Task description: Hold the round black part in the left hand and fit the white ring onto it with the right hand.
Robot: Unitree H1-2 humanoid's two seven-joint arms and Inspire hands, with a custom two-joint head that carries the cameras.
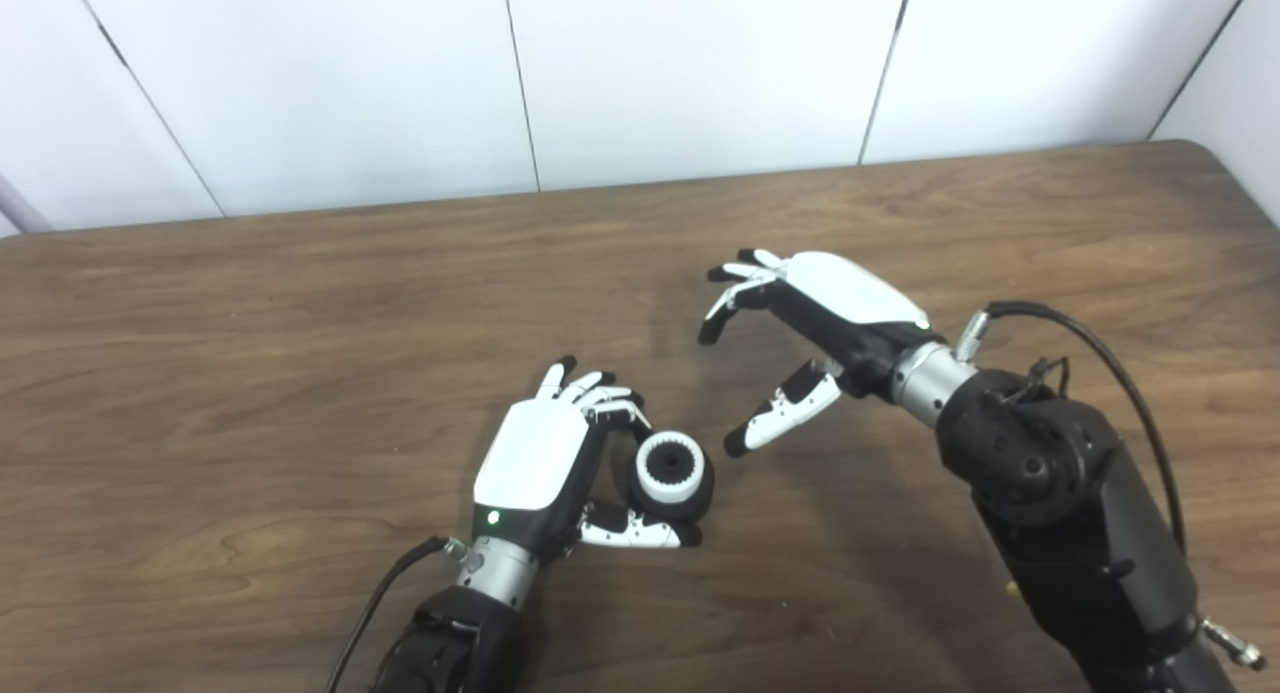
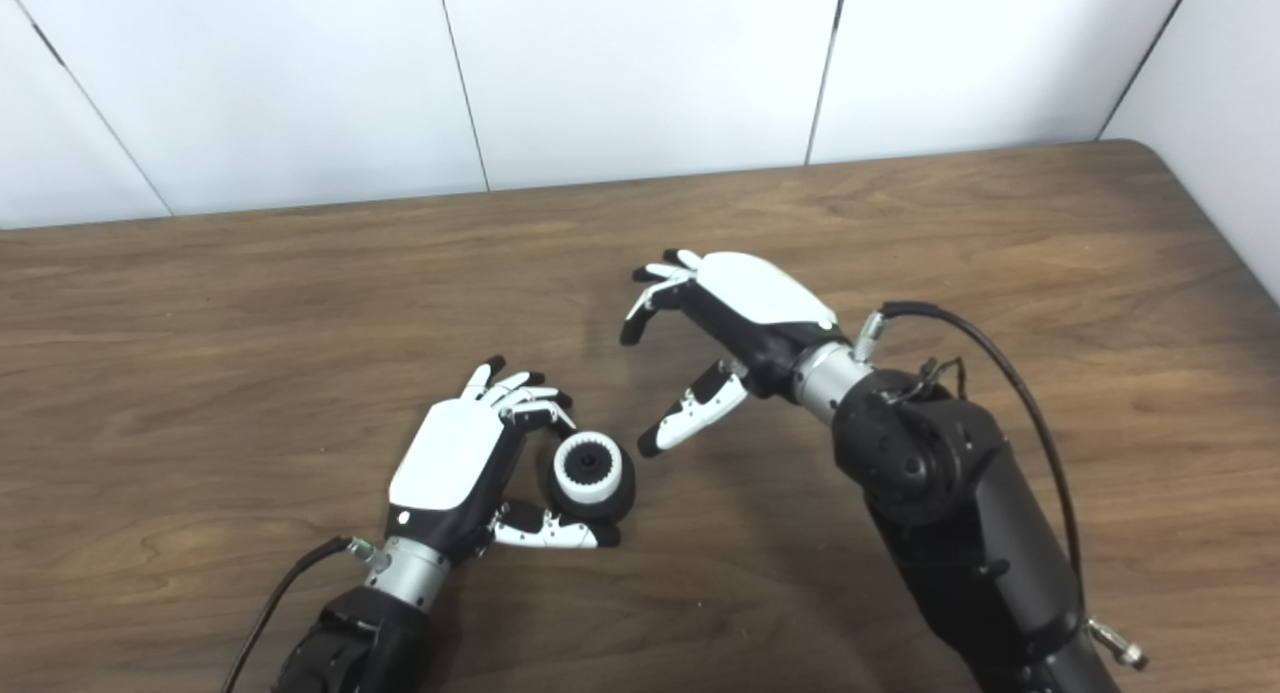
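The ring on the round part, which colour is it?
White ring, on the black part; clearest in the left eye view.

White ring point(image 1: 668, 465) on round black part point(image 1: 690, 493); white-and-black hands; brown wood-grain table point(image 1: 300, 303).

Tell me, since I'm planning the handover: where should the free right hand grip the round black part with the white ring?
Probably the outer black rim of the round black part, from its right, table-centre side. The left hand covers its left, with fingers at its far edge and thumb at its near edge. The white ring faces upward, so avoid it. The right hand is open.
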